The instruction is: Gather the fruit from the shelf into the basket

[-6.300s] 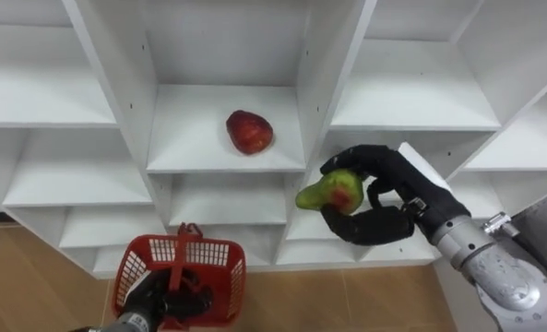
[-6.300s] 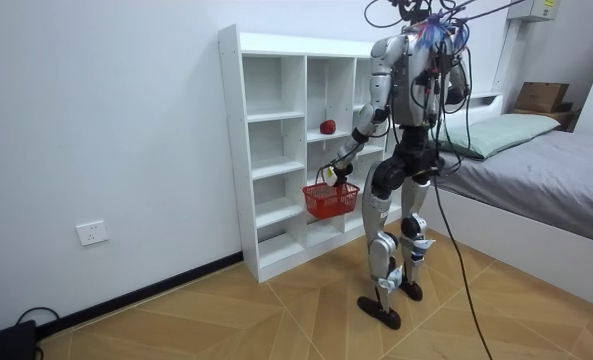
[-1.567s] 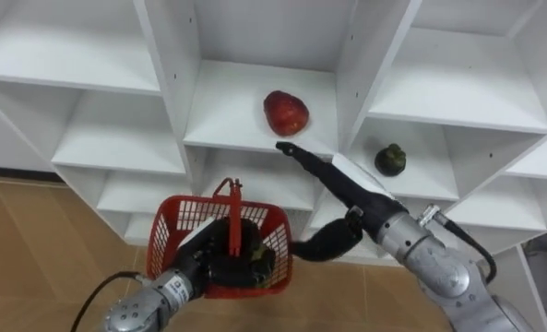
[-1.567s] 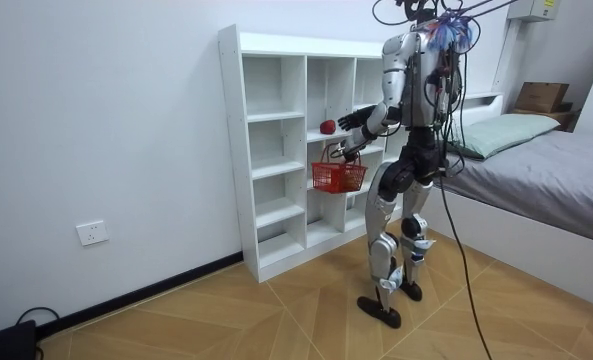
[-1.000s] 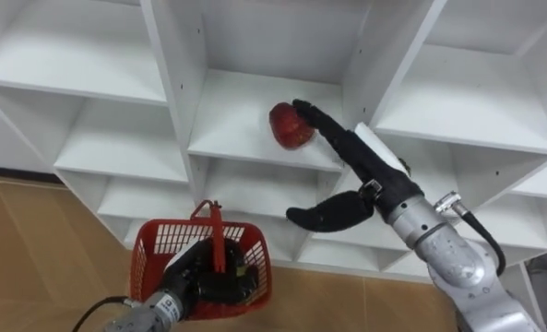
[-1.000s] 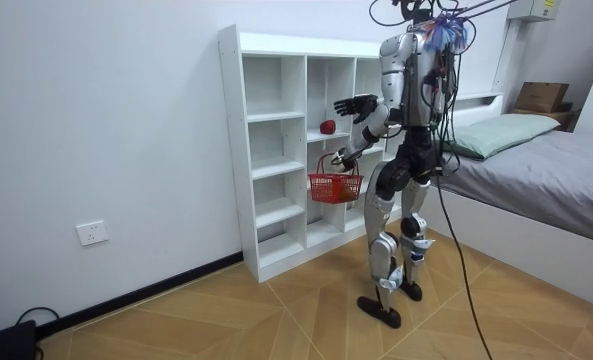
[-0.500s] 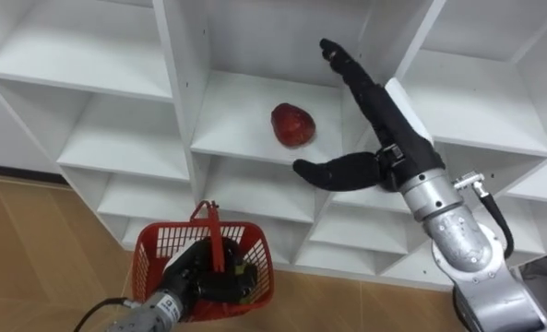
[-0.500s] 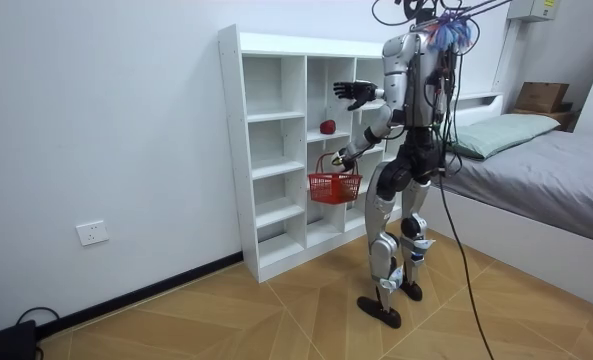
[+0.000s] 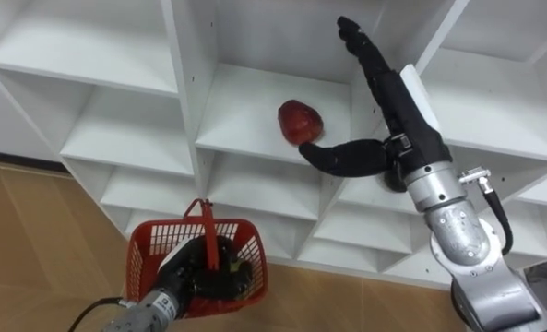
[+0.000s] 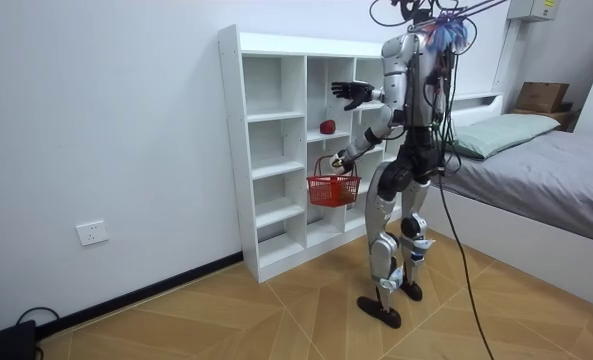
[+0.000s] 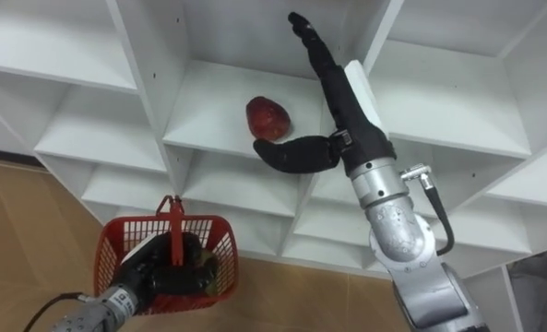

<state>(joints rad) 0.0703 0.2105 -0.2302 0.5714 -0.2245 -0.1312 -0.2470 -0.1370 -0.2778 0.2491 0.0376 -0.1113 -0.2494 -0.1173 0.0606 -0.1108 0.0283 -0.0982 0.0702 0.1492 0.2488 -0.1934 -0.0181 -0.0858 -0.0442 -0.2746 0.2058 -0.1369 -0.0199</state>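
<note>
My right hand (image 9: 400, 127), upper centre, is spread wide and empty beside the red fruit (image 9: 299, 122). My left hand (image 9: 186, 277) grips the basket (image 9: 142, 266) handle.

A glossy dark-red fruit (image 9: 299, 123) (rounded, slightly lumpy) rests on the closet (image 9: 184, 74) shelf of the middle column, toward its right front corner, while a red mesh basket (image 9: 142, 269) hangs before the lower shelves, a greenish fruit (image 9: 242, 271) half-hidden inside.
</note>
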